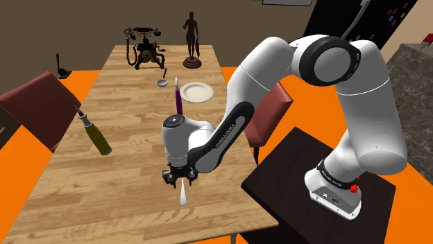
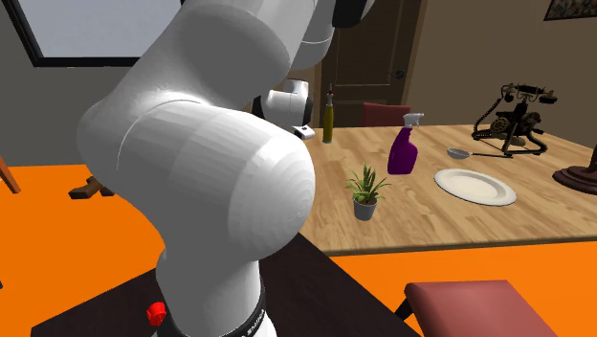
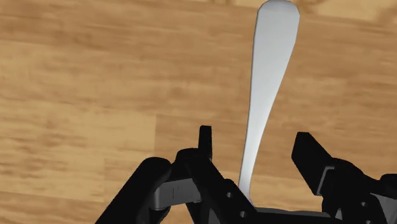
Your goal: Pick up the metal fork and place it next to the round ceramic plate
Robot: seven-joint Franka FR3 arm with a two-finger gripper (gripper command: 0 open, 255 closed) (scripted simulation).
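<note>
Gripper (image 1: pixel 182 176) sits low over the wooden bench (image 1: pixel 118 180), pointing down, its fingers (image 3: pixel 203 143) spread wide. Pale grey fork (image 3: pixel 270 70) lies flat on the bench, its shaft running between the fingertips with a gap on either side and its rounded end projecting toward the near edge. Round white plate (image 1: pixel 197 91) rests well apart, farther up the bench, just beside a purple spray bottle (image 1: pixel 178 97).
</note>
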